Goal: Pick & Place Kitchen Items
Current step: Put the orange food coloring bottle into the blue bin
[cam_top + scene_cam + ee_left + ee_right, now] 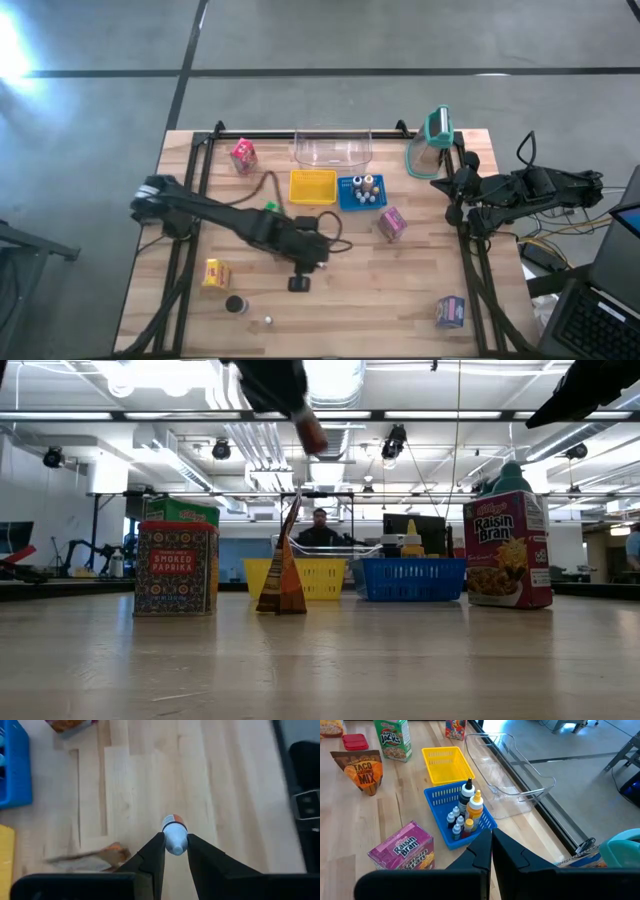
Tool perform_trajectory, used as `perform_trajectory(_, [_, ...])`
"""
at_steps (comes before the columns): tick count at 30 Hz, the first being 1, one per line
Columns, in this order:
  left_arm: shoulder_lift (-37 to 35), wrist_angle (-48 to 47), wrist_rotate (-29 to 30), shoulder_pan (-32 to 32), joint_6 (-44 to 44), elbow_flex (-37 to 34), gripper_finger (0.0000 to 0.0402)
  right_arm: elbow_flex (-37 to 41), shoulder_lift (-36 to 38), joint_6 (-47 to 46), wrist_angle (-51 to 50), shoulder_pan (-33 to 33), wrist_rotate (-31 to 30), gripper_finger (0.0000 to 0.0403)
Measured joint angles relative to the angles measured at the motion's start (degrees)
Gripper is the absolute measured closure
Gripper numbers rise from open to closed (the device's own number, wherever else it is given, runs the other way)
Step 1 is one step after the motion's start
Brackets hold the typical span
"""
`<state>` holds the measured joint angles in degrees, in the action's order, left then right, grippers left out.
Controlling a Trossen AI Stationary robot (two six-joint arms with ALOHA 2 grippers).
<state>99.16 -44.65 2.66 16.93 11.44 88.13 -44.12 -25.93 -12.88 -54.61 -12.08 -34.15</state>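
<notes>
Gripping a small bottle (174, 836) by its cap, my left claw (175, 851) hangs above bare desk (400, 290) planks near the middle, with open wood all around. My right claw (491, 851) sits closed at the desk's right edge, beside the teal-lidded jug.

Two baskets (312, 186) sit side by side mid-table; bottles (468, 810) stand in the right one (347, 199). Tub (333, 147) behind them. Bran box (392, 224) just right, in front. Jug (432, 142) at back right.
</notes>
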Motion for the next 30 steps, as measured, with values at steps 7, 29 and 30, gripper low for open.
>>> perform_trajectory(7, [9.5,-2.4,0.0,-2.0,1.1,4.7,0.0317,0.0,0.0,0.0,0.0,0.0,0.0,0.0394])
perform_trajectory(29, [19.7,0.8,0.4,-4.2,5.3,6.8,0.0319,0.0,0.0,0.0,0.0,0.0,0.0,0.0394])
perform_trajectory(30, [19.8,1.0,0.4,-4.2,5.3,6.8,0.0319,0.0,0.0,0.0,0.0,0.0,0.0,0.0394])
